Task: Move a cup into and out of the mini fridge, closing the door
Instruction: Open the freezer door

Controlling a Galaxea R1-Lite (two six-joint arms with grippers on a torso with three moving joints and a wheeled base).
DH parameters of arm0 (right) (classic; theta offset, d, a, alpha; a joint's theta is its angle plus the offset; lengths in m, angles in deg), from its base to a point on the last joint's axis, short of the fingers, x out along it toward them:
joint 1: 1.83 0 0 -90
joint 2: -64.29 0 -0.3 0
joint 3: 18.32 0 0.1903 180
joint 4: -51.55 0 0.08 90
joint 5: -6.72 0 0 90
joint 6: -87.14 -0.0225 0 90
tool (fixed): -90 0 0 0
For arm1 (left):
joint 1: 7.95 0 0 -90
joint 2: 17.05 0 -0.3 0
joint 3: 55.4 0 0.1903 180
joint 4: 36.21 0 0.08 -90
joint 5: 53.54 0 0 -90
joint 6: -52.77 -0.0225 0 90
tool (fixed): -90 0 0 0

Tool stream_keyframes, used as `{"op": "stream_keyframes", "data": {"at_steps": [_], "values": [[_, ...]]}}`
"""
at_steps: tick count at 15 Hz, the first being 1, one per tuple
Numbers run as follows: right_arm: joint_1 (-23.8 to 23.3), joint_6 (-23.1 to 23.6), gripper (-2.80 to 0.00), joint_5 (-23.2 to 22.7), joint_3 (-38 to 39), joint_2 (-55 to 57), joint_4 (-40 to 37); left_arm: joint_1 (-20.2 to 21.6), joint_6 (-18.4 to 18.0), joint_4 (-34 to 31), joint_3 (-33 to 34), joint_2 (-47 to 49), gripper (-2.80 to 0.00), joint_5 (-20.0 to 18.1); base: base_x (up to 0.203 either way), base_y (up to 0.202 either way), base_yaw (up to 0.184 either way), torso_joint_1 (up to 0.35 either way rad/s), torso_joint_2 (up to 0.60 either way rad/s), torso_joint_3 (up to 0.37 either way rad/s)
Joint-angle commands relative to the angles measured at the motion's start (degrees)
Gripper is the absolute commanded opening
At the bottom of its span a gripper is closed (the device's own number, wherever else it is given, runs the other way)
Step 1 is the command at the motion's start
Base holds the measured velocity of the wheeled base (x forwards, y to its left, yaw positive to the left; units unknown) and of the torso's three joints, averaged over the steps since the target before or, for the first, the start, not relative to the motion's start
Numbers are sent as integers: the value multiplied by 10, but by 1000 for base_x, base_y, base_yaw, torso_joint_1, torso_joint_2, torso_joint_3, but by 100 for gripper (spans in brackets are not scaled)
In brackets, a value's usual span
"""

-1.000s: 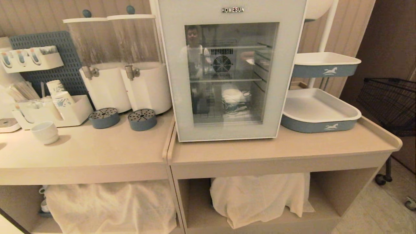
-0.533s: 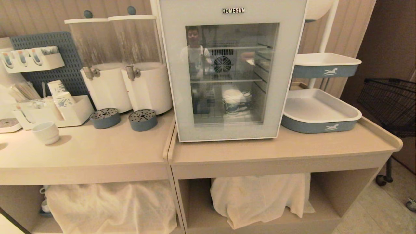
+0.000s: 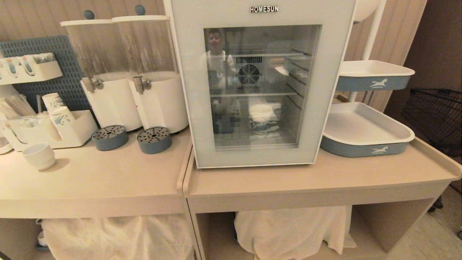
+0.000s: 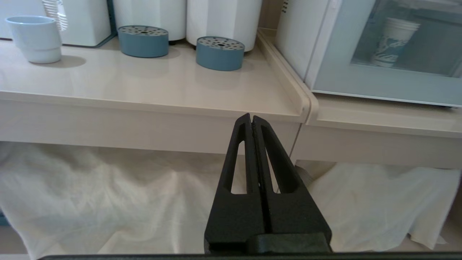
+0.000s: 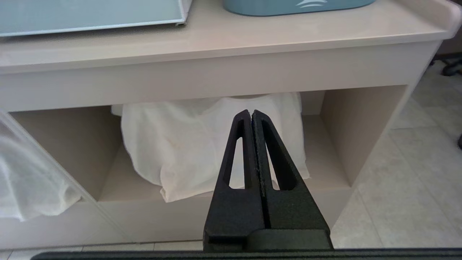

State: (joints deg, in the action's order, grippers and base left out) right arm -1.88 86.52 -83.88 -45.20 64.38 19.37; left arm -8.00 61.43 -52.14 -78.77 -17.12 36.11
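- We judge the step in hand to be opening the door (image 3: pixel 260 90) of the mini fridge (image 3: pixel 182 43), which stands shut on the counter (image 3: pixel 288 180); nothing is grasped yet.
- Our left gripper (image 4: pixel 251 121) hangs below the counter edge, fingers pressed together and empty; our right gripper (image 5: pixel 251 116) hangs likewise before the lower shelf, fingers closed on nothing.
- To do this well, we should part one gripper's fingers, raise it to the door's free edge, and swing the door fully wide so the fridge floor is clear for reaching in.
- The cup (image 3: pixel 262 121) stands upright inside the fridge on the floor beneath the lower wire shelf, behind the glass, below the rear fan (image 3: pixel 249 74).
- It is tall white paper with a blue print and a rolled rim; it looks light, so a gentle squeeze at mid-height seems wise.
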Motion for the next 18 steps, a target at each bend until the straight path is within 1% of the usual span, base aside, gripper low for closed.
{"op": "stream_keyframes", "data": {"at_steps": [1, 3, 5, 7, 8, 10, 11, 13, 15, 17, 18], "values": [[0, 0, -280, 0, 0, 1, -1, 0, 0, -1, 23, -2, -280, 0, 0, 0, 0, 0, 0, 0], [0, 0, -280, 0, 0, 1, -1, 0, -7, -1, 23, -2, -280, 1, 0, 0, 0, 0, 0, 0], [0, 0, -280, 0, 0, 1, -1, 0, -33, -13, 23, -1, -280, -2, 0, 0, 0, 0, 0, 0], [0, 0, -280, 1, 0, 1, -1, 0, -41, -66, 19, -1, -280, -9, 0, 0, 0, 0, 0, 0], [0, 0, -280, 0, 0, 1, -1, 0, -38, -101, -7, 2, -280, -19, 0, 0, 0, 0, 0, 0], [0, 0, -280, 1, 0, 1, -1, 0, -28, -169, -92, 18, -280, -58, 0, 0, 0, 0, 0, 0], [0, 0, -280, 0, 0, 1, -1, -1, -26, -179, -119, 43, -280, -67, 0, 0, 0, 0, 0, 0], [0, 0, -280, 0, 0, 0, -1, -18, -17, -188, -199, 141, -280, -75, 0, 0, 0, 0, 0, 0], [0, 0, -280, 1, 0, 0, -1, -59, -9, -194, -317, 254, -280, -80, 0, 0, 0, 0, 0, 0], [0, 0, -280, 1, 0, 0, -1, -93, -6, -194, -393, 367, -280, -90, 0, 0, 0, 0, 0, 0], [0, 0, -280, 1, 0, 0, -1, -104, -5, -189, -426, 421, -280, -106, 0, 0, 0, 0, 0, 0]]}}
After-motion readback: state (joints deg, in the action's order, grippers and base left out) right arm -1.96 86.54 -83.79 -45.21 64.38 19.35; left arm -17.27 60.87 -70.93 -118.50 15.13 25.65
